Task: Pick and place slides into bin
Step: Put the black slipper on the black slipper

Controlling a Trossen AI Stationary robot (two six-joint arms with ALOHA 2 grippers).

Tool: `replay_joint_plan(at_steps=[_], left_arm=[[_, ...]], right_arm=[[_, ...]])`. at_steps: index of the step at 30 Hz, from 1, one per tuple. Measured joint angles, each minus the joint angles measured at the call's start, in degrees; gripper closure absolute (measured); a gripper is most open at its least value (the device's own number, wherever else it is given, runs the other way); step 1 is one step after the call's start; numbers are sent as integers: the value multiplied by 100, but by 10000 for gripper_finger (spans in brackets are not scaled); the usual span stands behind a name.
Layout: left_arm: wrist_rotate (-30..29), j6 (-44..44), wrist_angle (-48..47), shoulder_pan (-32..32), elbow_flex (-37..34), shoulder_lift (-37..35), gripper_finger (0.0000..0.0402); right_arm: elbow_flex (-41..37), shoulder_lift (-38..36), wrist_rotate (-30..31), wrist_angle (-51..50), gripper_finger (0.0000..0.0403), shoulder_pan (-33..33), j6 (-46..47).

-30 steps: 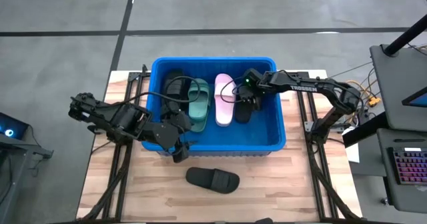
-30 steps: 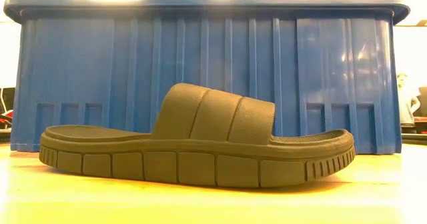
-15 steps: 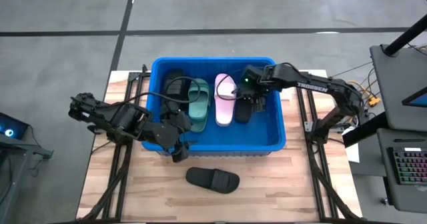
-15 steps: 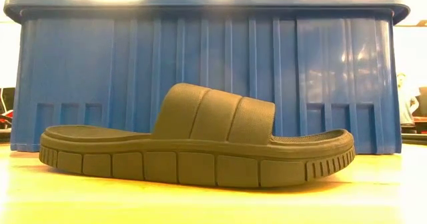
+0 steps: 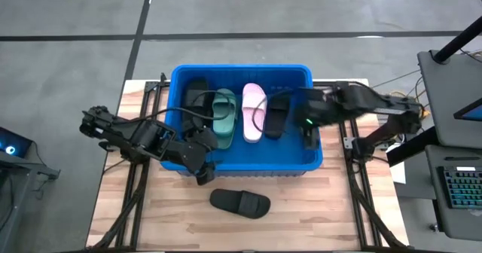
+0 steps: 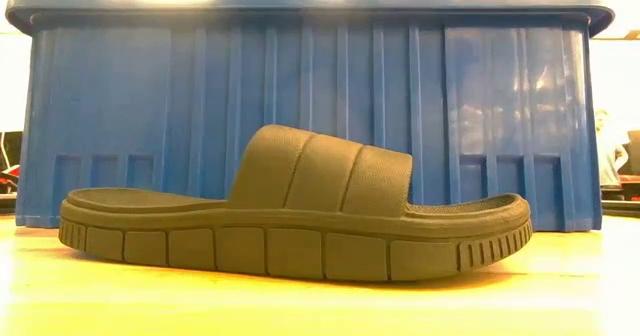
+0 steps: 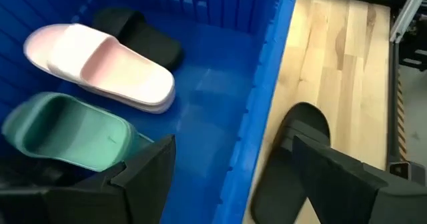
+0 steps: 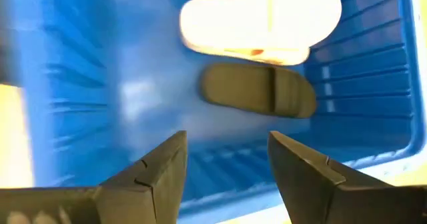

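The blue bin (image 5: 242, 163) stands at the table's middle. Inside it lie a black slide (image 5: 196, 91), a green slide (image 5: 224, 114) on top of another green one, a pink slide (image 5: 254, 111) and another black slide (image 5: 277, 114), all but the upper green one flat on the bin's floor. One more black slide (image 5: 239, 202) lies sole-down on the table in front of the bin, and also shows in the low view (image 6: 300, 216). My left gripper (image 5: 202, 172) is open and empty at the bin's near left wall (image 7: 267, 84). My right gripper (image 5: 310, 136) is open and empty above the bin's right side (image 8: 227, 167).
Bare wood (image 5: 316, 208) lies to the right and near side of the loose black slide. Metal frame rails (image 5: 139, 193) run along both table sides. A desk with a keyboard (image 5: 461, 185) stands beyond the table's right edge.
My right gripper has drawn away from the black slide beside the pink one, going toward the table's right edge and a little toward the near edge. That slide stays lying on the bin's floor.
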Motion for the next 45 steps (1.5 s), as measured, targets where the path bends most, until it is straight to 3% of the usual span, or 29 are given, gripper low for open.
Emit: replay_joint_plan(at_steps=[8,13,19,25,34,45], left_arm=[[725,-176,51,-2,0,321,119],[1315,-363,209,-81,0,556,119],[1410,-673,486,-294,0,807,119],[1386,-1530,730,-380,0,1100,119],[1424,-2338,955,-605,2,1550,119],[1260,-4073,1040,-707,2,2209,119]], right_arm=[[609,-203,295,-81,204,2069,2249],[522,-30,578,-81,204,3272,3495],[273,431,895,-78,204,4306,4906],[93,1063,1016,-70,204,4792,5936],[269,1960,1501,353,204,5359,6546],[271,2242,2339,483,204,5504,7588]])
